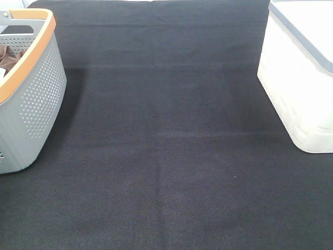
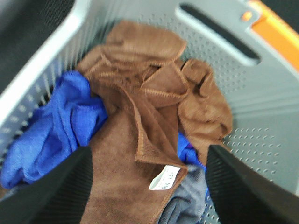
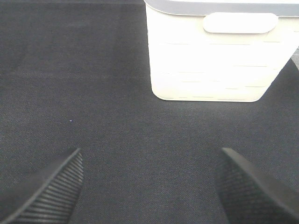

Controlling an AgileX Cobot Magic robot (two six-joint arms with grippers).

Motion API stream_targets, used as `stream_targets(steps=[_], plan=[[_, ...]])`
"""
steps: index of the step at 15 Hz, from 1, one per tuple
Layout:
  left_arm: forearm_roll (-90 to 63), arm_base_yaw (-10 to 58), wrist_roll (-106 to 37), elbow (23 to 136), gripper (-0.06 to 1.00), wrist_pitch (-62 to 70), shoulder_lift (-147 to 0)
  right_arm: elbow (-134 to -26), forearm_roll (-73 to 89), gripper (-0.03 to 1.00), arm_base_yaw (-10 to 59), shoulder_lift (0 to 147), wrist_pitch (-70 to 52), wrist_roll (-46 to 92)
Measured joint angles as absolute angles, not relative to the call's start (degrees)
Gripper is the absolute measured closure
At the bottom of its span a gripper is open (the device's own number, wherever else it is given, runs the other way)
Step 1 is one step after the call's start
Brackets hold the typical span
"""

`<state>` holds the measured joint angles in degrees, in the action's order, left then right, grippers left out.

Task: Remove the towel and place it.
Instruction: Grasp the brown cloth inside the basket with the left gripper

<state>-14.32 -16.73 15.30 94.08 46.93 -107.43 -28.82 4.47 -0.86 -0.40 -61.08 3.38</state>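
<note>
Two end effectors show, but only one is near the job. The left end effector point(image 2: 149, 154) hangs over the grey basket point(image 2: 261, 102) with its jaws spread wide and nothing gripped. The towel point(image 2: 140, 107) lies directly beneath and ahead of it, crumpled in the basket on top of a blue cloth point(image 2: 60, 116) and a grey cloth point(image 2: 187, 200). Its white tag point(image 2: 164, 178) and hemmed edge sit almost midway between the two fingers. From there the heap's bulk runs forward, away from the end effector toward the basket's handle wall, so its long axis lies roughly across the line of jaw closing. The blue cloth lies just beside one finger, so a straight drop onto the tagged fold looks likeliest to take the towel alone. The right end effector point(image 3: 149, 156), likewise open and holding nothing, faces the table point(image 3: 93, 70) with a white bin point(image 3: 210, 60) ahead of it. No towel is in its view, so the left arm is judged the nearer.
</note>
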Motion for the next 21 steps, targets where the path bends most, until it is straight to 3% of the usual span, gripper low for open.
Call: stream_targets(steps=[5, 16, 17, 18, 21], plan=[[-15.6, -16.7, 15.2, 99.4, 0.29, 53.1, -114.9, -28.8, 4.5, 0.23, -0.9, -0.4, -61.1, 3.4], [-26.1, -16.6, 14.5, 99.5, 0.29, 45.1, -122.6, -28.8, 4.5, 0.23, -0.9, -0.4, -61.1, 3.4], [-27.1, -16.6, 14.3, 99.5, 0.37, 43.4, -123.2, -28.8, 4.5, 0.23, -0.9, -0.4, -61.1, 3.4], [-27.1, -16.6, 14.3, 99.5, 0.37, 43.4, -123.2, -28.8, 4.5, 0.23, -0.9, -0.4, -61.1, 3.4], [-27.4, -16.6, 12.9, 99.6, 0.61, 42.3, -123.2, -28.8, 4.5, 0.23, -0.9, -0.4, -61.1, 3.4]])
